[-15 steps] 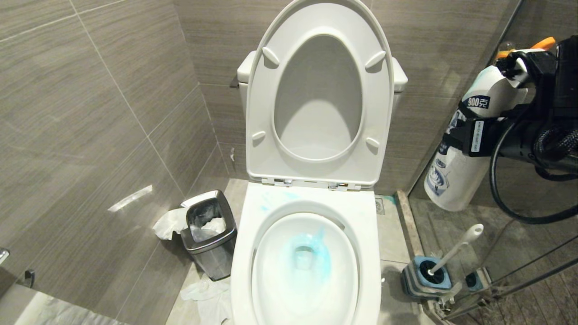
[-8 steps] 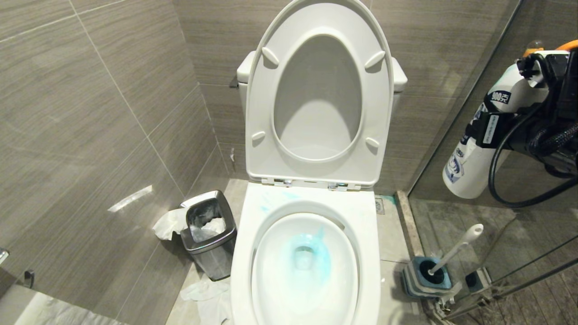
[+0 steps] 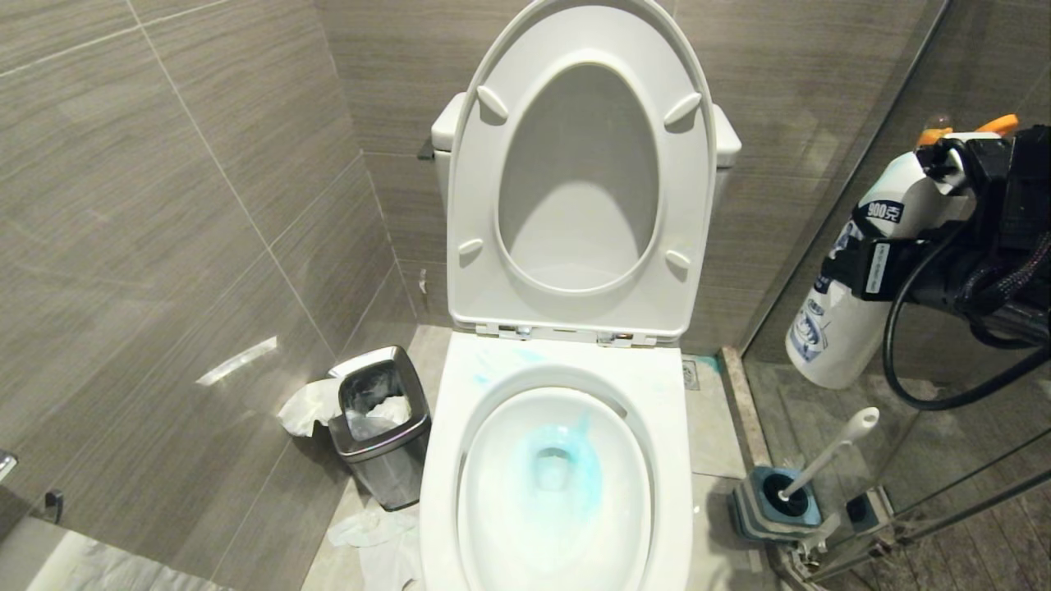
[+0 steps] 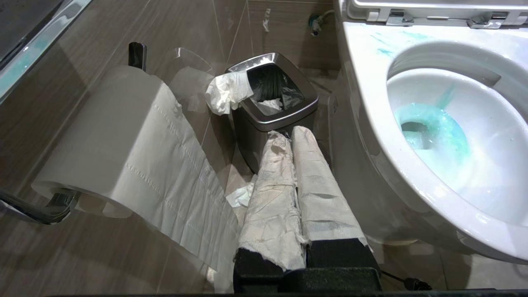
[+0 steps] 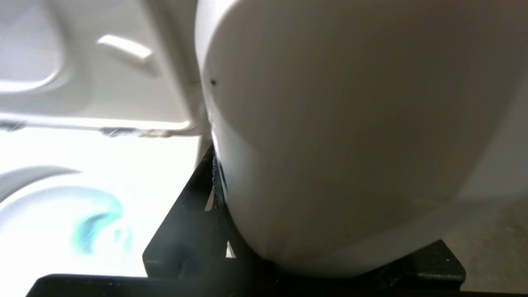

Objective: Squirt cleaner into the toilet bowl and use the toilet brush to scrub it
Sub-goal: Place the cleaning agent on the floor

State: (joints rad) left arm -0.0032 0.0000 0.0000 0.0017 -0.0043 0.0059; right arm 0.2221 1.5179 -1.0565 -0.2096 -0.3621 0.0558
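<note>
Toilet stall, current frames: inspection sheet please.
Surface: grey tiled floor, paper scraps beside the bowl.
Job's things: white ceramic toilet bowl, seat and lid up, turquoise cleaner around the drain; white-handled toilet brush in its holder; white cleaner bottle held right of the bowl.
Clutter: steel waste bin with tissue hanging over its rim.
Grippers: right gripper gripping the bottle; left gripper shut, fingers paper-wrapped.
Cables: black cable looping under the right arm.
Surroundings: white toilet paper roll on wall holder.

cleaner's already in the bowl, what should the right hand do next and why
Probably lower the cleaner bottle to the floor and let go. Blue cleaner already tints the toilet bowl, the right hand is clamped on the bottle, and the toilet brush stands untouched in its base below.
</note>
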